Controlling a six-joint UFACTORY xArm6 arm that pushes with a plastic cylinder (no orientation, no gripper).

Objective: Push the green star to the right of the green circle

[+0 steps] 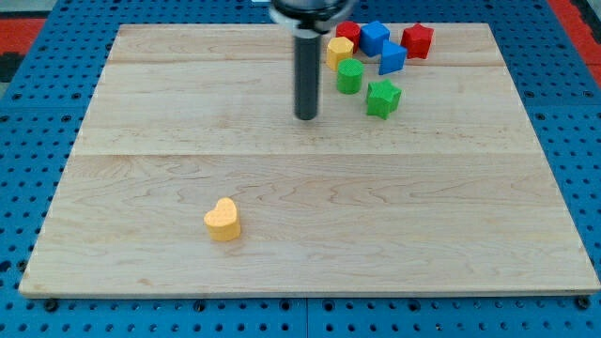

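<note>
- Blue pegboard [573,113] surrounds a pale wooden table [310,235], which fills most of the view; grain bands run from the view's left to its right.
- Landmark for all positions below: green circle [349,76], a short green cylinder near the table's top edge, toward the view's right of centre.
- Green star [383,98]: just to the view's lower right of the green circle, close beside it; a narrow strip of table seems to show between them, contact uncertain.
- Yellow block [340,51]: directly toward the view's top from the green circle, touching or nearly so; exact shape hard to make out.
- Red block [348,32]: further toward the view's top than the yellow one, partly hidden behind it; shape unclear.
- Two blue blocks: one [374,38] to the view's upper right of the green circle, the other [392,58] to its right and slightly up, just above the green star.
- Red block [418,40], angular, farthest to the view's right of the cluster, up and right of the green circle.
- Yellow heart [223,220]: well apart from the green circle, far toward the view's lower left, alone.
- Tool: plain dark rod, no jaws, holds nothing. My tip [306,117] sits on the table to the view's left of the green circle and slightly lower, near but clear of every block; green circle lies between my tip and the green star's upper side.
</note>
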